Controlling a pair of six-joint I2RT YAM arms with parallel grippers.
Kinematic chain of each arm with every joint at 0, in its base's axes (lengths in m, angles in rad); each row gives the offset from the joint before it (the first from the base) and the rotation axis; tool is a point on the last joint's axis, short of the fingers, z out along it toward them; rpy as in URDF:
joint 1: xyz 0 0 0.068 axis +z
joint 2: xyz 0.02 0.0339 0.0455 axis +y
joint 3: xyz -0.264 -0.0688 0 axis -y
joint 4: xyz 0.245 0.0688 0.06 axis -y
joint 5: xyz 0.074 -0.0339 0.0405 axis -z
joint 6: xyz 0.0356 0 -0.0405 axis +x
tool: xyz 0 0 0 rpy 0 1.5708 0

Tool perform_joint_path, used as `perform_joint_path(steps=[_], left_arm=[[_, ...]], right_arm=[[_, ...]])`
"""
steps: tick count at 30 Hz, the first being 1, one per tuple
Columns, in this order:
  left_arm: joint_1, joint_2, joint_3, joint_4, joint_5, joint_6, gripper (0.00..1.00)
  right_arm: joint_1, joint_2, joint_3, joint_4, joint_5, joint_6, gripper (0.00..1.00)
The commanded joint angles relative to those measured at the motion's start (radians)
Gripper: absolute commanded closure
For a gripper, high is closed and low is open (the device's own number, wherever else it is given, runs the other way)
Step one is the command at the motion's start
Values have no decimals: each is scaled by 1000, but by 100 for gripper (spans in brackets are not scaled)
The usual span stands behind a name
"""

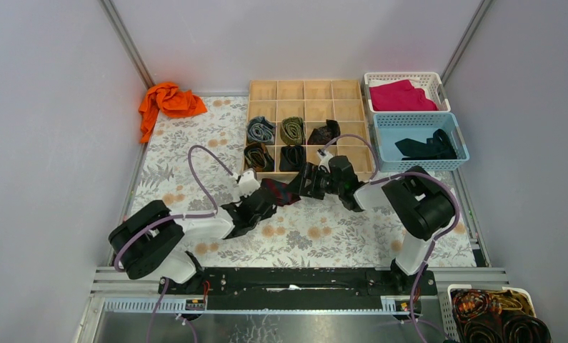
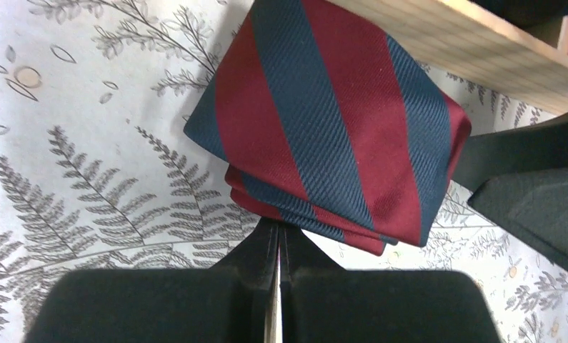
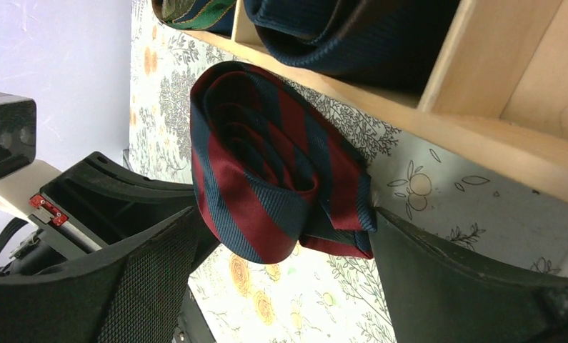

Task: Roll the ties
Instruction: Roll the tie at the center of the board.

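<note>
A navy tie with red diagonal stripes (image 1: 281, 191) is rolled into a coil by the front edge of the wooden organizer (image 1: 309, 89). It shows in the left wrist view (image 2: 324, 121) and the right wrist view (image 3: 273, 157). My left gripper (image 1: 263, 204) (image 2: 279, 225) is shut, its tips at the coil's lower edge, seemingly pinching it. My right gripper (image 1: 306, 184) (image 3: 284, 221) is open and straddles the coil; one finger (image 3: 438, 279) touches its side. Rolled ties sit in compartments: grey-blue (image 1: 261, 130), olive (image 1: 291, 130), black (image 1: 324, 133), brown (image 1: 258, 157), another black (image 1: 292, 157).
A blue basket (image 1: 456, 139) right of the organizer holds a loose black tie (image 1: 427, 146). A white basket (image 1: 402, 77) behind it holds a magenta cloth. An orange cloth (image 1: 168, 100) lies at the back left. A basket (image 1: 499, 318) sits off the table's near right corner.
</note>
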State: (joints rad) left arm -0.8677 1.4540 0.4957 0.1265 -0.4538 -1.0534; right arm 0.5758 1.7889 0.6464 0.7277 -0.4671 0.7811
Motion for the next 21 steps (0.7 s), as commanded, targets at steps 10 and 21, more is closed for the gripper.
perform_joint_path(steps=[10,21], left_arm=[[137,20,-1,29,-23,110,98],[162,57,10,85,33,138,99]], right_arm=[[59,108,120,-247,29,-91,6],[61,85,162,-369,164,-165,4]])
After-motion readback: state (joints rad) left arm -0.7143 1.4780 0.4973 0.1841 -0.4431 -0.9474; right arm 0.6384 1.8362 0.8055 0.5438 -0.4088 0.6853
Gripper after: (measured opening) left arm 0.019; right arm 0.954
